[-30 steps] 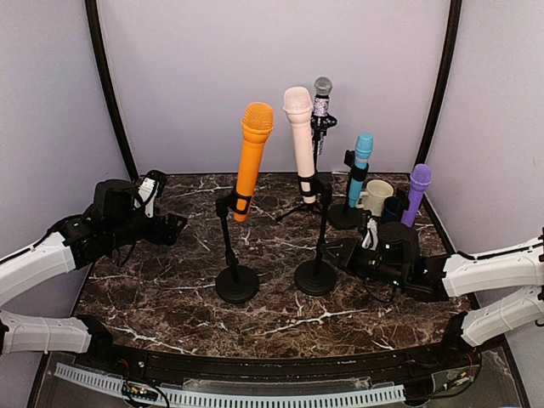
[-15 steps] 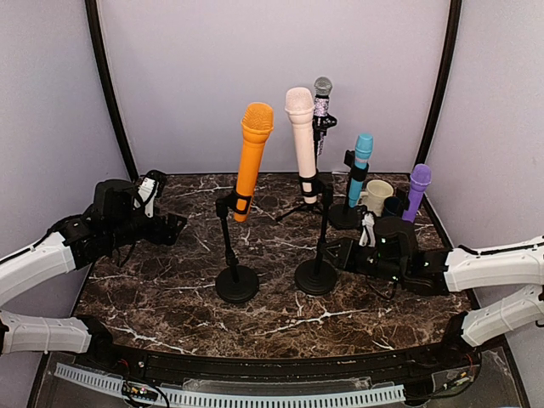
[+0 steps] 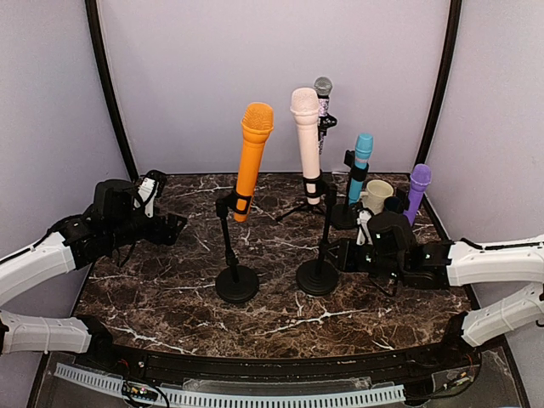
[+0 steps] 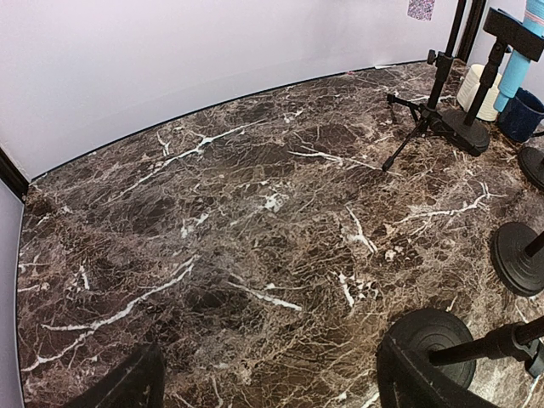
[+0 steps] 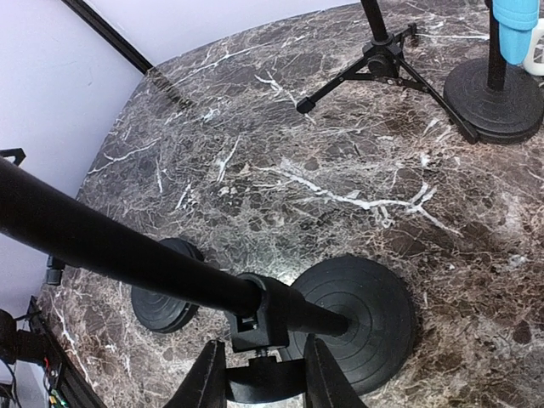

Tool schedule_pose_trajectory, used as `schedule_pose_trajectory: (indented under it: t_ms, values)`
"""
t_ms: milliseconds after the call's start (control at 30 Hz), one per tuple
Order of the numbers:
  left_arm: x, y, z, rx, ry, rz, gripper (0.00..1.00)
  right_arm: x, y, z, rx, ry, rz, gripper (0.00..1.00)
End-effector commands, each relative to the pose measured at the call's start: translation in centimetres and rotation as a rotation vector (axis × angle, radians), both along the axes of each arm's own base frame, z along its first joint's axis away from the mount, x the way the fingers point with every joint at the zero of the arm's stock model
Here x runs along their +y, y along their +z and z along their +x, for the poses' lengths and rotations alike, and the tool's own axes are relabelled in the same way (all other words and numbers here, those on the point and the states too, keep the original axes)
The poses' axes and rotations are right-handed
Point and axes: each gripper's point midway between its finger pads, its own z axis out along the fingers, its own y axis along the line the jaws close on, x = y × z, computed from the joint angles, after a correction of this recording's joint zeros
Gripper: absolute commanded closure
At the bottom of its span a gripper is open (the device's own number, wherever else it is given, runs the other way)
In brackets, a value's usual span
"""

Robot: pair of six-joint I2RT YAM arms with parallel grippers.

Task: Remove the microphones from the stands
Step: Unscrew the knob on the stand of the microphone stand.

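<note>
A: Status on the mic pull?

B: Not out yet. The pink mic (image 3: 306,140) sits upright in the clip at the top of its stand (image 3: 317,278), mid-table, a bit toward the right edge. The right end effector (image 5: 264,359) is narrow, clamped on the collar (image 5: 253,308) low on that stand's pole, just above the base. Reads as bracing the stand.

A: Left?

B: The left end effector (image 4: 268,370) is wide with nothing in it. It hangs near the left edge of the table (image 3: 170,293), well away from the mic.

A: What bites us?

B: Three things, my guess.
1. The grip is low and the mic is a tall load up top. Any slip on that round collar and the pole swings or tips.
2. The orange mic (image 3: 252,157), on its own stand, is between the left arm and the pink one. A straight reach clips it and it topples.
3. If the clip holds tight, pulling up lifts the whole stand instead of freeing the mic, and the right grip has to take that.

A: Stuff behind?

B: Blue mic (image 3: 360,166), purple mic (image 3: 417,191) and a cup (image 3: 378,195) toward the back-right corner, just behind the right arm. A tipping stand or a wide elbow lands there.

A: Any labels?

B: None readable. The grey mic (image 3: 322,89) at the back has a patterned body but no legible text. No brand visible on the stands or arms.
</note>
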Motion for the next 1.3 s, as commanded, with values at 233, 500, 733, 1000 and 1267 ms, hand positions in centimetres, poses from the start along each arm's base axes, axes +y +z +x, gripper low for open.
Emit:
schedule_pose_trajectory:
  t_ms: [233,500,733,1000,1267]
  values:
    - [0.5,0.6,0.2,-0.021,0.021,-0.006,0.11,-3.4,-3.3,0.3,0.025,-0.074,-0.322,0.98]
    - [0.5,0.5,0.3,-0.018,0.022,-0.002,0.11,-2.5,-3.6,0.2,0.007,-0.047,-0.397,0.97]
    - [0.5,0.5,0.3,-0.018,0.022,0.000,0.11,-2.3,-4.0,0.1,-0.004,-0.039,-0.460,0.96]
    - [0.5,0.4,0.3,-0.015,0.024,-0.001,0.11,-1.2,-2.1,-0.7,-0.007,-0.005,-0.324,0.66]
    - [0.4,0.4,0.3,-0.014,0.021,-0.002,0.12,0.0,1.2,-2.7,0.017,0.063,-0.027,0.19]
